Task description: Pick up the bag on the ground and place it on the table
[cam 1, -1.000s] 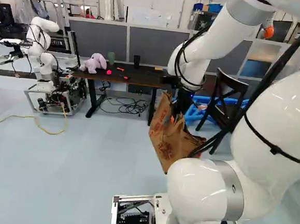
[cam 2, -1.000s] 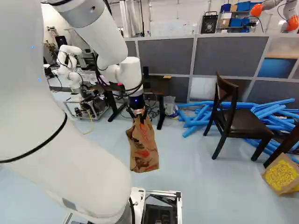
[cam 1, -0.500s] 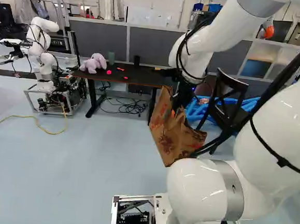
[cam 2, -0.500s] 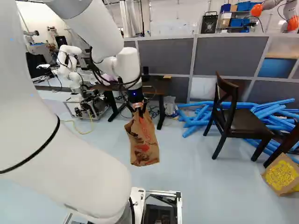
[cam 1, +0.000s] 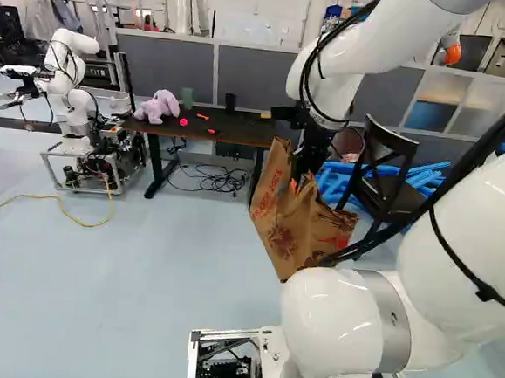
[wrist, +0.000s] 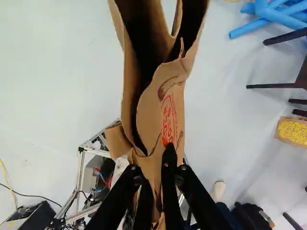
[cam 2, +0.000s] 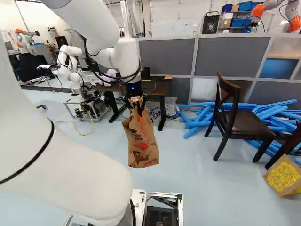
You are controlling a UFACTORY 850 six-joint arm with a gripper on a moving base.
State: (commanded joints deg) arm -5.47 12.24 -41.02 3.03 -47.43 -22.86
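I've got the pincer (cam 2: 138, 106) clamped on the paper bag (cam 2: 143, 147), which hangs above the floor (cam 1: 158, 278) on the near side of the table (cam 1: 226, 134). On the tabletop I can see a purple plush toy (cam 1: 157, 106), a green cup (cam 1: 187, 98), a dark cup (cam 1: 230, 102) and a pink ball (cam 1: 183, 121). A dark chair (cam 2: 244, 123) stands near the table's right end, with blue tubes (cam 2: 202, 117) piled behind it. Loose black cables (cam 1: 209, 179) lie beneath the table, and another robot (cam 1: 76, 96) is off to its left.
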